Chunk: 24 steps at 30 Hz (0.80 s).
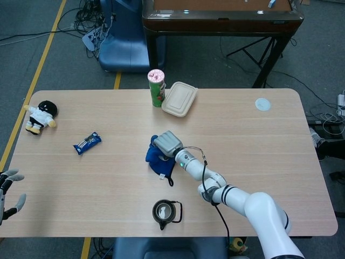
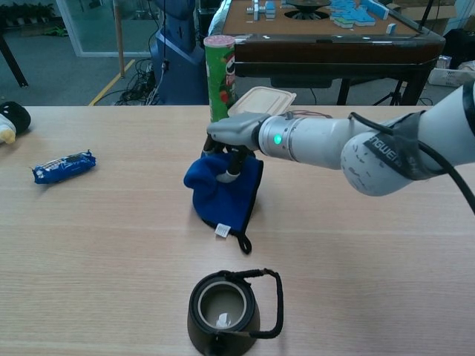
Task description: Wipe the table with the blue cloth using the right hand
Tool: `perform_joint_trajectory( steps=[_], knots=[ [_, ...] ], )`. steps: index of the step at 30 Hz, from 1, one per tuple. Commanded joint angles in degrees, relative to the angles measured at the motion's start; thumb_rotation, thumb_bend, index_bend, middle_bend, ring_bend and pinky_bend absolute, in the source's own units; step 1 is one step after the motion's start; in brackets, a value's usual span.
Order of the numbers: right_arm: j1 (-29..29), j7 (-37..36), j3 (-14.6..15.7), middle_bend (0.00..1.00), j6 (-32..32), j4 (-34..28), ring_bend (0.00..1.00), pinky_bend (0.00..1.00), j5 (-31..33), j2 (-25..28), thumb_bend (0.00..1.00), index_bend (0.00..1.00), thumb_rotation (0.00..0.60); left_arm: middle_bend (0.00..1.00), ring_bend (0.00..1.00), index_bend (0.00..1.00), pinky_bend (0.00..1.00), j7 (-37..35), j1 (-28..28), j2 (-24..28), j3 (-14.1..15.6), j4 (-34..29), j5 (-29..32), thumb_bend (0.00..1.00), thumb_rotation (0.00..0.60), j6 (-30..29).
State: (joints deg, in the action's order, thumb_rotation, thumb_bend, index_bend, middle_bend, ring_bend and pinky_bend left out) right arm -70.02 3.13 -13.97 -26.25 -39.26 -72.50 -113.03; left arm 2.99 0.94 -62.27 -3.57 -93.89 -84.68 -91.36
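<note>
The blue cloth (image 1: 156,158) (image 2: 219,189) lies bunched on the wooden table (image 1: 259,140) near its middle, a white tag and a dark loop trailing toward the front. My right hand (image 1: 167,143) (image 2: 234,133) grips the cloth from above and presses it onto the tabletop. The small brown stain seen before is now hidden under the cloth. My left hand (image 1: 6,191) shows only at the lower left edge of the head view, off the table, fingers apart and holding nothing.
A black kettle (image 1: 164,212) (image 2: 226,305) stands near the front edge. A green chips can (image 1: 156,88) (image 2: 219,70) and a beige lunch box (image 1: 180,99) sit at the back. A blue snack packet (image 1: 87,142) (image 2: 63,166) and a doll (image 1: 40,116) lie left. A white disc (image 1: 262,104) is back right.
</note>
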Motion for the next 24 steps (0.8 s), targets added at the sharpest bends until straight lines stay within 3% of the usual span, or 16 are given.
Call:
perform_joint_trajectory(
  steps=[1, 14, 24],
  knots=[
    [-1.84, -0.07, 0.26, 0.57, 1.67, 3.46, 0.5, 0.65, -0.32, -2.2, 0.51, 0.61, 0.6, 0.24, 0.19, 0.34, 0.17, -0.02, 0.05, -0.03, -0.02, 0.06, 0.01, 0.29, 0.6, 0.13],
    [-4.51, 0.97, -0.89, 0.57, 4.93, 16.41, 0.5, 0.65, 1.66, -7.02, 0.5, 0.61, 0.6, 0.24, 0.19, 0.34, 0.17, -0.69, -0.09, -0.13, -0.22, 0.9, 0.45, 0.29, 0.6, 0.42],
    [-5.96, 0.09, -2.88, 0.57, 4.85, 20.9, 0.5, 0.65, 3.03, -8.34, 0.5, 0.61, 0.6, 0.23, 0.19, 0.33, 0.17, -0.4, -0.23, 0.06, -0.22, 0.68, 0.44, 0.29, 0.6, 0.41]
  ],
)
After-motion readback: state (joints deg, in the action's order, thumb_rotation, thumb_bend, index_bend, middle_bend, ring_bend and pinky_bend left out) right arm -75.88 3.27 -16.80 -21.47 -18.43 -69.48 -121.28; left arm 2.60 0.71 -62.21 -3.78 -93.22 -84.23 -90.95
